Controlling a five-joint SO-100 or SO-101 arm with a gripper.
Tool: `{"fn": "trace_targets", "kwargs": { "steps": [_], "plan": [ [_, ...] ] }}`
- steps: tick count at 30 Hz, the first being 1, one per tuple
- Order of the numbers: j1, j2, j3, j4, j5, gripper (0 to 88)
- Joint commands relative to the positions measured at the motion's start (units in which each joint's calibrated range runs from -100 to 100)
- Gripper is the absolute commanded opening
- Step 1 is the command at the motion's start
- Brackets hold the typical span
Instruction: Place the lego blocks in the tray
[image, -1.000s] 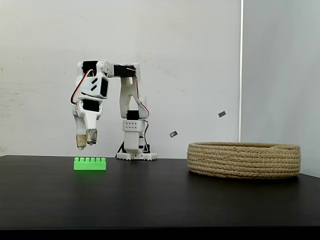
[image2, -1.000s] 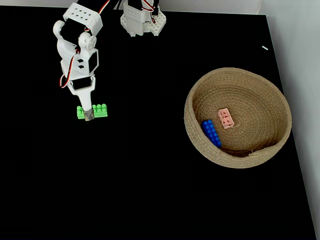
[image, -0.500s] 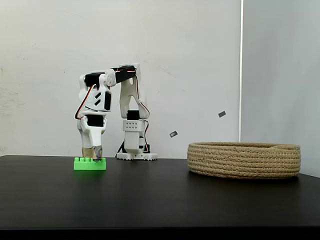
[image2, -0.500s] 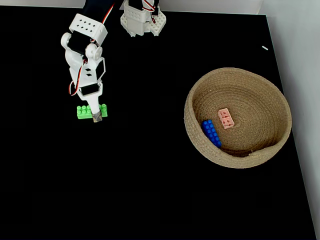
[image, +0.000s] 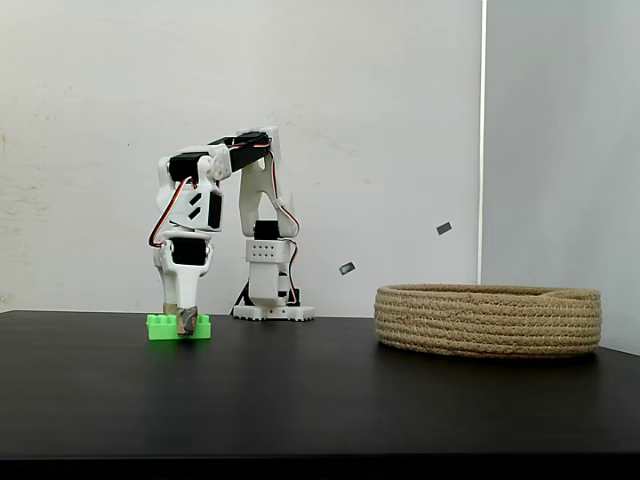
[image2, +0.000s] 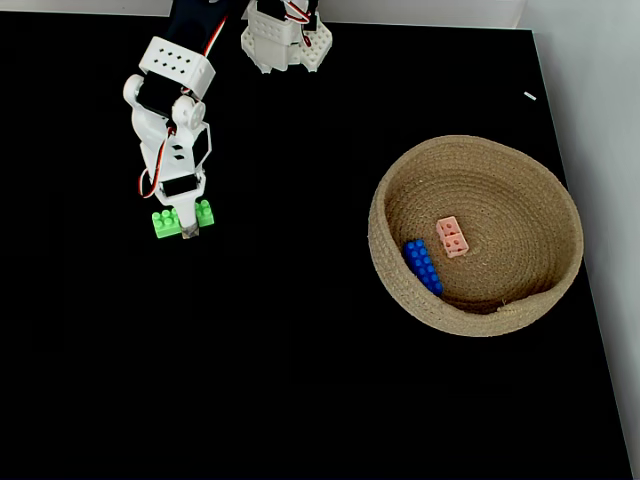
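The tool (image2: 186, 228) straddles the green brick (image2: 162, 222) at ten o'clock, grip unclear; off-centre closing could twist it free.

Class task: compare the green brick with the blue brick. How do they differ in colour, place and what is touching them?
The green brick is bright green; the blue brick is dark blue. The green one lies on the black table, the blue one inside the rope tray beside a pink brick. The gripper is down over the green brick; nothing touches the blue one. Both are studded and lie flat.
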Motion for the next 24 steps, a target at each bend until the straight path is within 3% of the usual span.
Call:
{"fn": "trace_targets", "kwargs": {
  "steps": [1, 12, 19, 24],
  "plan": [
    [-0.4, 0.3, -2.7, -0.7, -0.4, 0.0],
    [-4.2, -10.4, -15.4, 8.2, 1.8, 0.0],
    [-18.6, -20.6, -23.8, 10.9, 2.8, 0.0],
    [-31.4, -25.5, -22.2, 7.1, 3.5, 0.0]
  ]
}}
